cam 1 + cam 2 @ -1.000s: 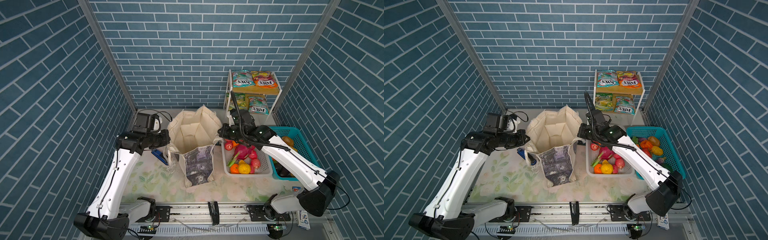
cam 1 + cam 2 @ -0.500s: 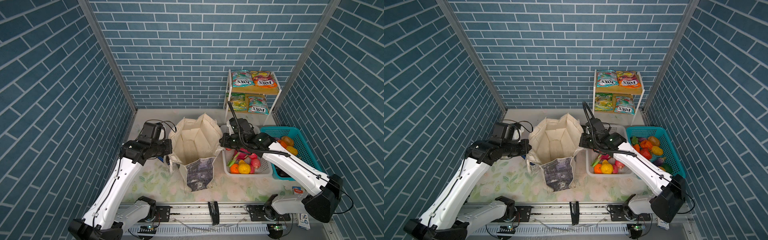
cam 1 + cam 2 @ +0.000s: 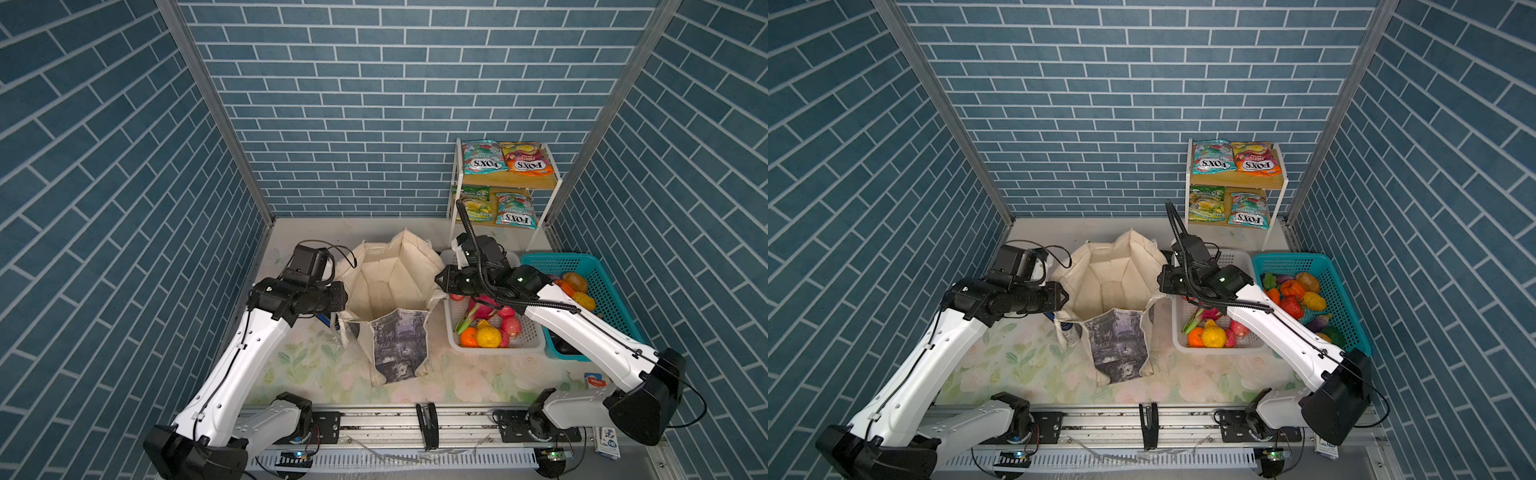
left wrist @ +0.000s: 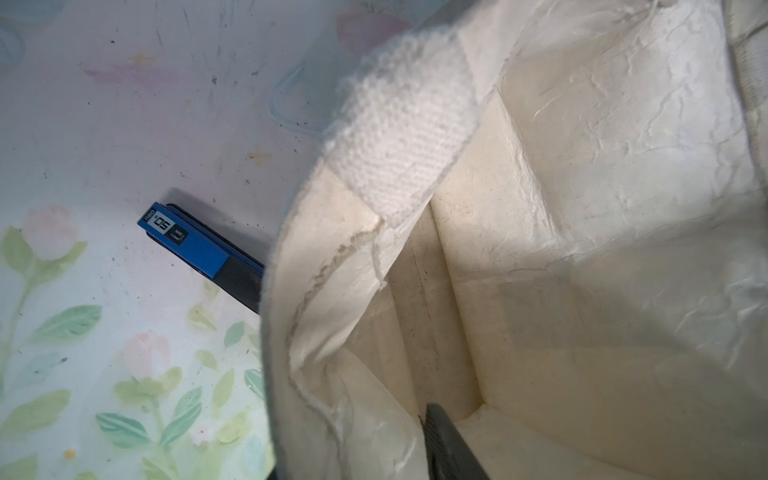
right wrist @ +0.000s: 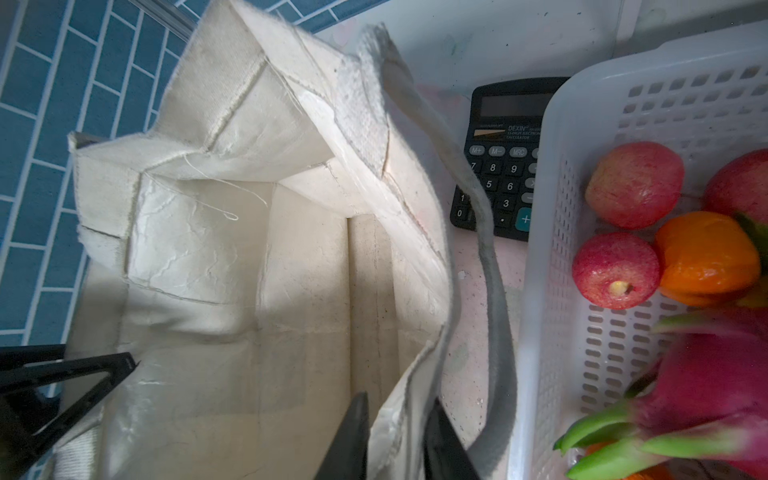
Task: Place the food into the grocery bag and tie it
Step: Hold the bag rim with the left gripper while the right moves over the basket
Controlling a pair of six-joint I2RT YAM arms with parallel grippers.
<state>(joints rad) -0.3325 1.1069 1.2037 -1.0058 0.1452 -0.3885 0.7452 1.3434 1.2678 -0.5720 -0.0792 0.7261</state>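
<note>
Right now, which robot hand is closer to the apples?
Right. The right gripper straddles the bag rim beside the apples; the left gripper is at the bag's far rim.

A mock grocery corner in a robot lab booth: brick-print walls point(image 3: 374, 104), a shelf point(image 3: 511, 181) of FOX'S candy packets point(image 3: 484, 158), a white basket point(image 3: 498, 349) and teal basket point(image 3: 557, 262) of produce point(image 3: 488, 336), a floral desk point(image 3: 299, 365), a mounting rail point(image 3: 374, 419).
</note>
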